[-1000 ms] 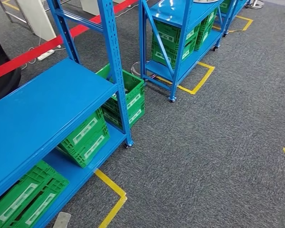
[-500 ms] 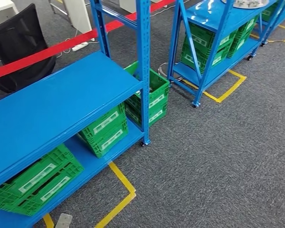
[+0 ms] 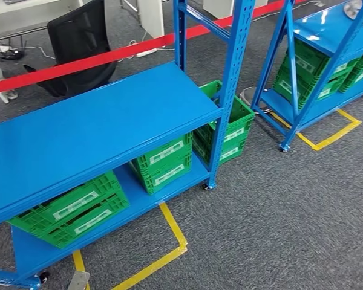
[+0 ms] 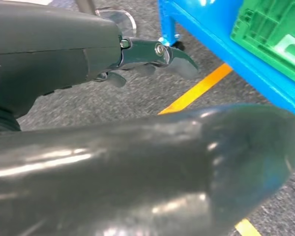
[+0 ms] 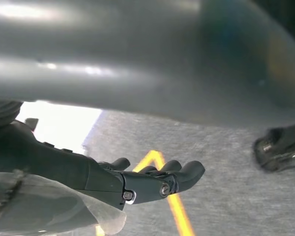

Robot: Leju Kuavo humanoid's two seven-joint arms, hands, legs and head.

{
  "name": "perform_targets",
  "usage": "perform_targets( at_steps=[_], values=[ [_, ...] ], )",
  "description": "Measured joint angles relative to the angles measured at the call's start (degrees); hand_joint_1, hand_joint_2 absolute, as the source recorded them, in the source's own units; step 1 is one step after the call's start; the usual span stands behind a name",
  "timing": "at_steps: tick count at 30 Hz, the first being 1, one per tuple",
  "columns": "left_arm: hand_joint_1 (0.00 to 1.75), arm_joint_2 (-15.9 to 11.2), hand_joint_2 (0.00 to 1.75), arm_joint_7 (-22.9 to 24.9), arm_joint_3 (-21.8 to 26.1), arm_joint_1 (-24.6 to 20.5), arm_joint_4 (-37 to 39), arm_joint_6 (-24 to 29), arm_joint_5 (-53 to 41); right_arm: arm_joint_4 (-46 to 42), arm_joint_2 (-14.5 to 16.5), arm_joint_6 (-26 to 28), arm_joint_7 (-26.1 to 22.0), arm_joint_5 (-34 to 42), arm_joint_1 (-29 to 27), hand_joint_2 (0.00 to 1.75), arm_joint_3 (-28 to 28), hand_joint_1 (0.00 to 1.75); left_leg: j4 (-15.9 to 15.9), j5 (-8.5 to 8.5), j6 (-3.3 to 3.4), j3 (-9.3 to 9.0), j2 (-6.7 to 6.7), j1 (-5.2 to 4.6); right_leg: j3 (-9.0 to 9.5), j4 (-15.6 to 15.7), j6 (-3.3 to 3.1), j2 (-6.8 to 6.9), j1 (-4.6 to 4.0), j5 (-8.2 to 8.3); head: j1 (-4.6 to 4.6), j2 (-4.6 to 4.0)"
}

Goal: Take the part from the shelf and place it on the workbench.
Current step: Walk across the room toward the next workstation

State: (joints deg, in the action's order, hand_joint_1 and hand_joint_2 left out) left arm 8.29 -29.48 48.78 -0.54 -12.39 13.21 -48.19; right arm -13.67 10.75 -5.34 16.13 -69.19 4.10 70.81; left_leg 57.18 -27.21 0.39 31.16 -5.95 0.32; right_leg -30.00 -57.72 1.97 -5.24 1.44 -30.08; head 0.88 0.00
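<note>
Hanging low over carpet [image 3: 284, 211], left hand [image 4: 153, 54] empty, fingers loosely extended; right hand [image 5: 153, 182] likewise empty, fingers apart; shelf [image 3: 102, 127] bare on top.

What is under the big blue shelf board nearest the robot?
Under the blue shelf board, four green crates sit on the lower shelf; two more poke out behind the post. The board covers their tops, so whatever they hold cannot be seen.

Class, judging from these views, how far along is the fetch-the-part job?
Both hands, left and right, hold nothing. The near shelf top is bare. A grey part lies on the far shelf. This fits either heading to fetch or returning after delivery.
</note>
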Motion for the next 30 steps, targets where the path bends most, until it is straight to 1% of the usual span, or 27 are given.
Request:
perform_targets(
  at_steps=[1, 2, 3, 4, 5, 6, 7, 8, 9, 10, 11, 12, 14, 15, 16, 18, 19, 20, 22, 23, 24, 25, 26, 27, 28, 29, 30],
  values=[
    [0.00, -0.01, 0.00, 0.03, 0.00, 0.01, 0.00, 0.08, -0.05, 0.00, 0.00, 0.01, -0.26, 0.00, -0.01, 0.00, 0.00, 0.00, 0.07, 0.16, -0.43, 0.30, -0.65, 0.06, 0.24, 0.25, -0.20, -0.29, -0.06, -0.24, -0.03, 0.00],
    [0.00, -0.01, 0.00, 0.08, 0.01, 0.06, 0.00, 0.22, -0.14, -0.01, 0.01, 0.01, -0.43, -0.01, -0.02, 0.00, 0.01, 0.00, 0.09, 0.32, -0.81, 0.55, -1.36, 0.19, 0.36, 0.28, -0.52, 0.40, -0.12, -0.17, -0.05, 0.00],
    [0.00, -0.03, 0.00, 0.15, 0.02, 0.15, 0.00, 0.41, -0.23, -0.02, 0.01, 0.03, -0.39, -0.01, -0.01, 0.00, 0.01, 0.00, 0.23, 0.28, -1.13, 0.72, -1.38, 0.28, 0.44, 0.35, -0.89, 1.15, -0.15, -0.05, -0.03, 0.00],
    [0.00, -0.03, 0.00, 0.25, 0.03, 0.21, 0.00, 0.62, -0.31, -0.03, 0.01, 0.05, -0.30, -0.01, 0.01, 0.00, 0.01, 0.00, 0.94, -0.23, -1.40, 1.10, -0.34, 0.25, 0.51, 0.46, -1.32, 1.96, -0.15, 0.05, -0.20, 0.00],
    [0.00, -0.02, 0.00, 0.33, 0.04, 0.16, 0.00, 0.78, -0.35, -0.04, 0.02, 0.05, -0.22, -0.01, -0.02, 0.00, 0.01, 0.00, 2.75, -1.40, -1.62, 1.94, 1.26, 0.18, 0.57, 0.60, -1.73, 2.90, -0.13, 0.10, -0.43, 0.00],
    [0.00, 0.01, 0.00, 0.41, 0.04, 0.06, 0.00, 0.87, -0.37, -0.05, 0.02, 0.05, -0.22, -0.01, -0.06, 0.00, 0.01, 0.00, 5.81, -3.17, -1.81, 3.29, 3.19, 0.14, 0.61, 0.68, -2.08, 3.90, -0.21, 0.07, -0.66, 0.00],
    [0.00, 0.04, 0.00, 0.46, 0.03, -0.05, 0.00, 0.93, -0.38, -0.05, 0.01, 0.05, -0.23, -0.01, -0.11, 0.00, 0.01, 0.00, 9.84, -5.19, -1.99, 5.12, 4.62, 0.13, 0.62, 0.69, -2.36, 4.94, -0.36, -0.04, -0.89, 0.00],
    [0.00, 0.07, 0.00, 0.49, 0.03, -0.11, 0.00, 0.96, -0.39, -0.06, 0.01, 0.06, -0.24, -0.01, -0.17, 0.00, 0.02, 0.00, 13.81, -6.86, -2.12, 6.88, 5.17, 0.18, 0.63, 0.68, -2.51, 6.00, -0.51, -0.13, -0.95, 0.00],
    [0.00, 0.07, 0.00, 0.51, 0.03, -0.07, 0.00, 0.97, -0.40, -0.07, 0.00, 0.07, -0.24, -0.02, -0.18, 0.00, 0.02, 0.00, 16.49, -7.63, -2.18, 8.00, 5.34, 0.22, 0.66, 0.68, -2.60, 6.97, -0.63, -0.22, -0.94, 0.00],
    [0.00, 0.06, 0.00, 0.53, 0.04, 0.03, 0.00, 0.97, -0.40, -0.07, 0.00, 0.08, -0.24, -0.02, -0.16, 0.00, 0.03, 0.00, 17.10, -7.26, -2.14, 8.13, 5.42, 0.22, 0.74, 0.67, -2.65, 7.82, -0.74, -0.30, -0.96, 0.00],
    [0.00, 0.04, 0.00, 0.55, 0.04, 0.14, 0.00, 0.99, -0.40, -0.08, 0.01, 0.09, -0.24, -0.03, -0.11, 0.00, 0.03, 0.00, 15.35, -5.84, -1.97, 7.11, 5.57, 0.18, 0.87, 0.67, -2.64, 8.57, -0.85, -0.38, -0.96, 0.00],
    [0.00, 0.02, 0.00, 0.57, 0.04, 0.20, 0.00, 1.01, -0.40, -0.08, 0.01, 0.09, -0.24, -0.03, -0.05, 0.00, 0.03, 0.00, 11.70, -3.77, -1.63, 5.14, 6.06, 0.05, 1.08, 0.67, -2.62, 9.26, -0.96, -0.50, -0.96, 0.00],
    [0.00, -0.02, 0.00, 0.58, 0.04, 0.11, 0.00, 1.05, -0.40, -0.07, 0.05, 0.08, -0.26, -0.03, 0.07, 0.00, 0.02, 0.00, 3.91, -1.10, -0.59, 1.06, 8.67, -0.58, 1.35, 0.65, -2.37, 10.54, -1.27, -0.82, -0.94, 0.00],
    [0.00, -0.03, 0.00, 0.58, 0.04, 0.02, 0.00, 1.08, -0.41, -0.07, 0.06, 0.08, -0.33, -0.03, 0.13, 0.00, 0.02, 0.00, 1.58, -0.68, -0.16, -0.06, 9.72, -0.89, 1.45, 0.64, -2.19, 11.17, -1.43, -0.97, -0.91, 0.00],
    [0.00, -0.03, 0.00, 0.58, 0.05, -0.01, 0.00, 1.10, -0.41, -0.07, 0.09, 0.07, -0.41, -0.03, 0.21, 0.00, 0.02, 0.00, 0.65, -0.85, 0.12, -0.37, 10.30, -1.13, 1.51, 0.64, -1.99, 11.79, -1.54, -1.07, -0.89, 0.00],
    [0.00, 0.01, 0.00, 0.60, 0.06, 0.17, 0.00, 1.13, -0.40, -0.08, 0.11, 0.06, -0.44, -0.05, 0.46, 0.00, 0.03, 0.00, 0.22, -0.62, 0.50, -0.24, 9.26, -1.05, 1.77, 0.73, -1.53, 12.90, -1.65, -1.24, -0.89, 0.00],
    [0.00, 0.04, 0.00, 0.62, 0.07, 0.29, 0.01, 1.16, -0.40, -0.08, 0.11, 0.06, -0.35, -0.07, 0.58, 0.00, 0.03, 0.00, -0.08, -0.40, 0.77, -0.30, 8.65, -0.86, 1.68, 0.41, -1.26, 12.34, -1.61, -1.68, -0.79, 0.00],
    [0.00, 0.05, 0.00, 0.64, 0.09, 0.28, 0.01, 1.21, -0.40, -0.08, 0.11, 0.07, -0.27, -0.08, 0.64, 0.00, 0.03, 0.00, -0.37, -0.15, 1.06, -0.37, 7.97, -0.63, 1.10, -0.94, -0.96, 10.90, -1.51, -2.66, -0.61, 0.00],
    [0.00, 0.10, 0.00, 0.68, 0.18, 0.06, 0.02, 1.33, -0.39, -0.08, 0.11, 0.06, -0.40, -0.09, 0.57, 0.00, 0.03, 0.00, -0.64, 0.16, 1.42, -0.30, 6.57, -0.34, -1.98, -7.42, -0.47, 7.03, -1.19, -6.03, -0.28, 0.00],
    [0.00, 0.12, 0.00, 0.69, 0.24, -0.03, 0.02, 1.36, -0.39, -0.08, 0.11, 0.06, -0.51, -0.10, 0.46, 0.00, 0.03, 0.00, -0.61, 0.21, 1.49, -0.19, 5.81, -0.31, -4.09, -11.58, -0.30, 5.89, -1.05, -7.67, -0.23, 0.00],
    [0.00, 0.17, 0.00, 0.69, 0.29, -0.02, 0.02, 1.37, -0.40, -0.08, 0.11, 0.06, -0.59, -0.10, 0.35, 0.00, 0.03, 0.00, -0.57, 0.23, 1.51, -0.15, 5.08, -0.30, -5.83, -14.73, -0.15, 5.47, -0.96, -8.50, -0.25, 0.00],
    [0.00, 0.21, 0.00, 0.69, 0.34, 0.04, 0.02, 1.37, -0.41, -0.08, 0.11, 0.07, -0.57, -0.10, 0.24, 0.00, 0.03, 0.00, -0.53, 0.23, 1.49, -0.17, 4.33, -0.28, -6.75, -15.97, -0.05, 5.34, -0.89, -8.21, -0.25, 0.00],
    [0.00, 0.25, 0.00, 0.70, 0.39, 0.10, 0.02, 1.37, -0.44, -0.08, 0.11, 0.08, -0.54, -0.10, 0.14, 0.00, 0.03, 0.00, -0.48, 0.22, 1.42, -0.23, 3.54, -0.23, -6.59, -14.90, 0.04, 5.25, -0.80, -6.74, -0.26, 0.00],
    [0.00, 0.29, 0.00, 0.73, 0.42, 0.13, 0.02, 1.37, -0.48, -0.08, 0.10, 0.09, -0.51, -0.10, 0.07, 0.00, 0.03, 0.00, -0.42, 0.18, 1.28, -0.33, 2.74, -0.16, -5.41, -11.78, 0.11, 4.96, -0.67, -4.43, -0.25, 0.00],
    [0.00, 0.32, 0.00, 0.78, 0.45, 0.12, 0.02, 1.37, -0.52, -0.08, 0.10, 0.10, -0.50, -0.11, 0.02, 0.00, 0.03, 0.00, -0.34, 0.10, 1.03, -0.41, 1.98, -0.07, -3.67, -7.68, 0.18, 3.98, -0.46, -2.25, -0.25, 0.00],
    [0.00, 0.32, 0.00, 0.86, 0.48, 0.05, 0.02, 1.38, -0.58, -0.08, 0.10, 0.11, -0.51, -0.12, 0.00, 0.00, 0.03, 0.00, -0.10, -0.01, 0.69, -0.35, 1.27, -0.08, -2.06, -3.87, 0.22, 2.70, -0.26, -0.77, -0.23, 0.00],
    [0.00, 0.31, 0.00, 0.94, 0.50, -0.01, 0.02, 1.41, -0.67, -0.08, 0.10, 0.10, -0.68, -0.13, 0.01, 0.00, 0.03, 0.00, 0.07, -0.05, 0.33, -0.18, 0.66, -0.09, -0.81, -1.34, 0.13, 1.65, -0.11, -0.04, -0.25, 0.00]
  ],
)
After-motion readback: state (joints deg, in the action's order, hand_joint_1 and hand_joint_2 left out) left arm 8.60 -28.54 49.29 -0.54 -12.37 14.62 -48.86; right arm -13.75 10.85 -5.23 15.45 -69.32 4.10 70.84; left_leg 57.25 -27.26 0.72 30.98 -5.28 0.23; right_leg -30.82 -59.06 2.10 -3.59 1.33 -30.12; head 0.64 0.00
